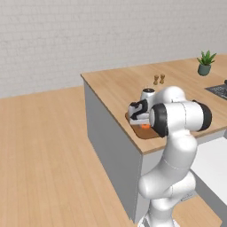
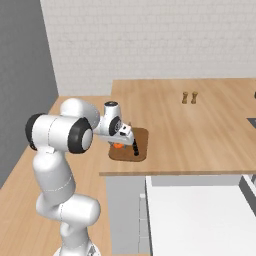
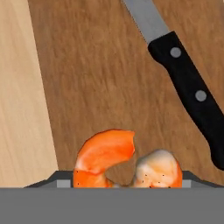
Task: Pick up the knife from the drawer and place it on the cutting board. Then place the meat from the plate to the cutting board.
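The dark-brown cutting board point(image 2: 142, 136) point(image 1: 149, 133) point(image 3: 96, 78) lies near the counter's front edge. On it rests the knife point(image 3: 188, 87) point(image 2: 135, 148), with its black handle toward the counter's edge and its grey blade pointing away. My gripper point(image 3: 127, 183) point(image 2: 119, 142) point(image 1: 142, 121) hangs low over the board. The curled orange-red meat point(image 3: 105, 157) point(image 2: 116, 146) point(image 1: 145, 126) sits between its fingers, touching both, just at the board's surface beside the knife. The plate is hidden. The white drawer point(image 2: 200, 210) point(image 1: 213, 159) juts out below the counter.
Two small brown shakers point(image 1: 158, 79) point(image 2: 189, 97) stand farther back on the tan countertop point(image 1: 119, 86). A potted plant point(image 1: 205, 63) sits at the far corner, and a dark stovetop point(image 1: 219, 91) lies at the right edge.
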